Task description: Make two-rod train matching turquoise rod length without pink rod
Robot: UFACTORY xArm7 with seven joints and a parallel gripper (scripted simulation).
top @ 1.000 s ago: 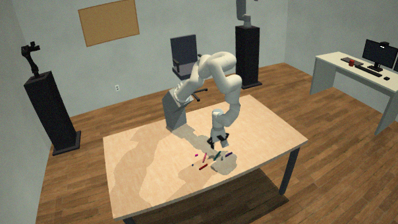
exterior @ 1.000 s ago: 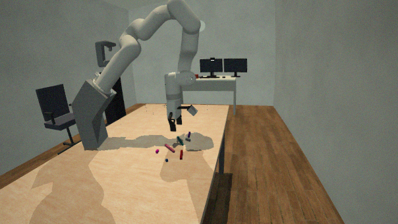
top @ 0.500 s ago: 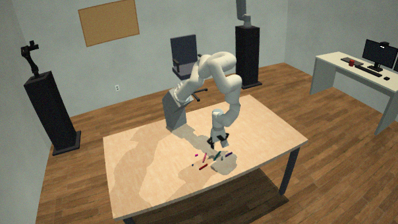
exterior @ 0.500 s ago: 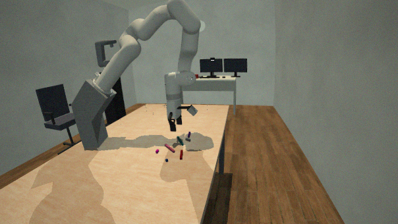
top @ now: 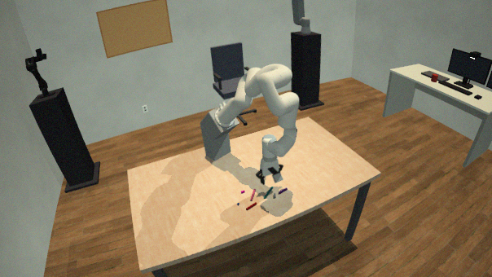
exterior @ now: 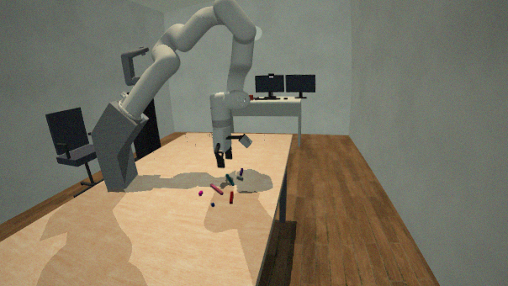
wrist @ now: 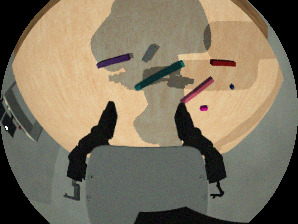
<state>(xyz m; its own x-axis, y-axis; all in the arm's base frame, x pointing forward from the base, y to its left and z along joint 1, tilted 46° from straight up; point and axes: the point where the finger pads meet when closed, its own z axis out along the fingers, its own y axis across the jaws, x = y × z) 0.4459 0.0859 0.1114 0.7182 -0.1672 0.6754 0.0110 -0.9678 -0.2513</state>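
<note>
The black two-fingered claw [top: 270,175] [exterior: 224,161] [wrist: 146,109] stands wide apart, empty — descending carelessly beside the slim turquoise rod [top: 268,192] [exterior: 230,179] [wrist: 160,75] below might knock it.

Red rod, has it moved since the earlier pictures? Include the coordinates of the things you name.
No. In the top view the red rod [top: 251,206] [exterior: 231,197] [wrist: 223,63] keeps its place relative to the table's front edge.
</note>
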